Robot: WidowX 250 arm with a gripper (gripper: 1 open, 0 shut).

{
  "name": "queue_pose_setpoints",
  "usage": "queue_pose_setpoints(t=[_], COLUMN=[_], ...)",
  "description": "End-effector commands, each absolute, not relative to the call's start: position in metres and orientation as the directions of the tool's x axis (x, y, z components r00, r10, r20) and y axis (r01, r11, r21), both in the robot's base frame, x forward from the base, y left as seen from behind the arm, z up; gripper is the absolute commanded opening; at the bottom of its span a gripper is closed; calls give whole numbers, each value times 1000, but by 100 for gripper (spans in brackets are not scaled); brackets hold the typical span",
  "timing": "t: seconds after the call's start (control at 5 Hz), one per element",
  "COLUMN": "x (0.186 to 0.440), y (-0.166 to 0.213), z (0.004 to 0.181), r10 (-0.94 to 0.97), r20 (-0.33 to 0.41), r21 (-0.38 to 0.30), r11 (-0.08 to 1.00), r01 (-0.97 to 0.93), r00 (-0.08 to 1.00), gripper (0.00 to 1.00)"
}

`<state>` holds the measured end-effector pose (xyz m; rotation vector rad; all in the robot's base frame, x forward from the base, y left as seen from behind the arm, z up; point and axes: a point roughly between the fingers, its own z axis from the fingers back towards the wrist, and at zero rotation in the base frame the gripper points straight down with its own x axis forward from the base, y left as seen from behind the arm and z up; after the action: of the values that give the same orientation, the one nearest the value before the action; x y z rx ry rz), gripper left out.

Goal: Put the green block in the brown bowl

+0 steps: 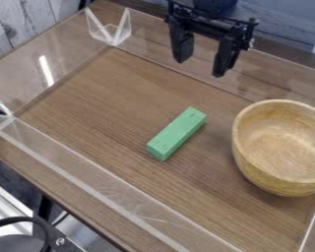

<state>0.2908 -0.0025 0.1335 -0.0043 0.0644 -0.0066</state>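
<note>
Looking down at one green block and one brown bowl on a wooden table.

We count a single block, lying flat just left of the bowl and not touching it; its long axis runs diagonally, the far end pointing up toward the bowl's rim, the near end away from it; behind the block we see one gripper hanging above the table, its dark fingers spread wide and holding nothing.

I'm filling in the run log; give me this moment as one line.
gripper: open, above table, empty | green block: flat on table, left of bowl | brown bowl: empty
</note>
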Motion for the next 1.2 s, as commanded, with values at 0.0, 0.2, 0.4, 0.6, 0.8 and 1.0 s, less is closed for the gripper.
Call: queue_pose_setpoints(t=[0.0,0.2,0.4,0.6,0.8,1.0], x=[286,270,259,252,252,252], y=[-1,1,6,13,17,18], z=[123,109,94,77,63,51], r10=[-14,-65,-79,-94,-100,-101], r20=[-89,-116,-117,-116,-127,-146], r21=[1,9,9,2,-5,-10], r11=[1000,998,997,995,995,995], r01=[14,66,80,95,100,101], r00=[996,991,990,989,987,984], gripper=[100,100,100,100,100,100])
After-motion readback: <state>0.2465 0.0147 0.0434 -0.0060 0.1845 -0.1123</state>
